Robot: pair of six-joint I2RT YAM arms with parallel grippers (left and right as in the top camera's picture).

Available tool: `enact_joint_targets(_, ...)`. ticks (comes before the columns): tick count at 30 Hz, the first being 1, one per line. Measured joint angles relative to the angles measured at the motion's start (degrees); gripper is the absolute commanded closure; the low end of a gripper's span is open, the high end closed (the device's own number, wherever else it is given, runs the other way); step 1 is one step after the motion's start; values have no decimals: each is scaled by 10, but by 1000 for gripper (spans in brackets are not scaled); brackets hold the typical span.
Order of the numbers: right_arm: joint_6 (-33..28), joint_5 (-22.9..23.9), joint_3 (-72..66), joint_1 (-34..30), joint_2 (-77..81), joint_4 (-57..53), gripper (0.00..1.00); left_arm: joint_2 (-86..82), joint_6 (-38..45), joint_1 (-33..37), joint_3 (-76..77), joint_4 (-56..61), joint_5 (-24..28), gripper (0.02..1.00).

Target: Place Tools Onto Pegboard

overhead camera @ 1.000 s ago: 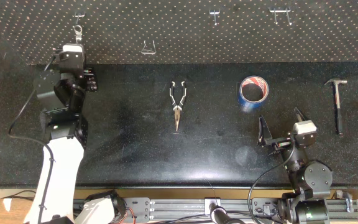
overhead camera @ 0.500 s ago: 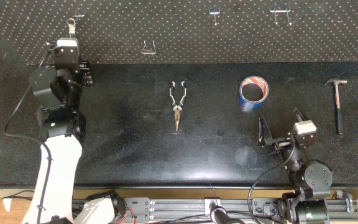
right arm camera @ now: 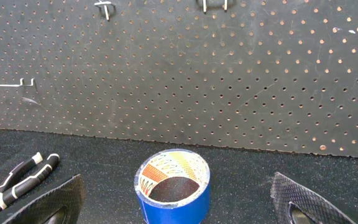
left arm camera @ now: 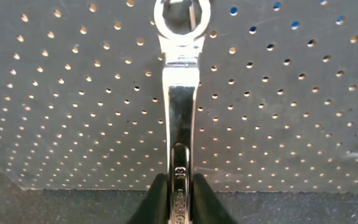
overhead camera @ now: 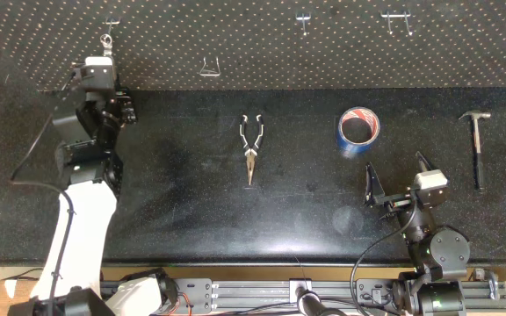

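Pegboard [overhead camera: 253,53], wrench [left arm camera: 179,106] in pinch of left tool [left arm camera: 179,182]; tape [overhead camera: 358,130], pliers [overhead camera: 251,145] before spread right tool [overhead camera: 395,164].

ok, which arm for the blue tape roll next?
Right. The right gripper, open, faces the blue tape roll nearby; the left gripper is shut on a silver ring wrench at the dark pegboard.
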Motion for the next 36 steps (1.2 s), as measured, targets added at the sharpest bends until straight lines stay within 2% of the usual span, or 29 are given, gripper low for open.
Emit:
enact_joint_targets(1,0,0,0,0,0,0,25,2,0,0,0,-1,-1,86)
enact_joint_targets(2,0,0,0,0,0,0,25,4,-3,0,0,-3,-3,23)
enact_joint_targets(6,0,0,0,0,0,0,25,0,-28,0,1,-31,-5,23)
enact_joint_targets(10,0,0,0,0,0,0,23,-97,-71,-9,3,-142,-7,23)
enact_joint_targets(13,0,0,0,0,0,0,23,-179,-81,-57,7,-238,-4,23)
enact_joint_targets(15,0,0,0,0,0,0,25,-201,-86,-65,7,-282,0,23)
enact_joint_targets(19,0,0,0,0,0,0,25,-200,-110,-76,7,-293,19,23)
enact_joint_targets(21,0,0,0,0,0,0,23,-177,-132,-119,7,-294,3,23)
enact_joint_targets(25,0,0,0,0,0,0,23,-97,-251,-241,7,-296,-73,23)
enact_joint_targets(30,0,0,0,0,0,0,25,16,-290,-367,25,-324,-93,23)
enact_joint_targets(36,0,0,0,0,0,0,25,170,-309,-381,185,-381,-89,23)
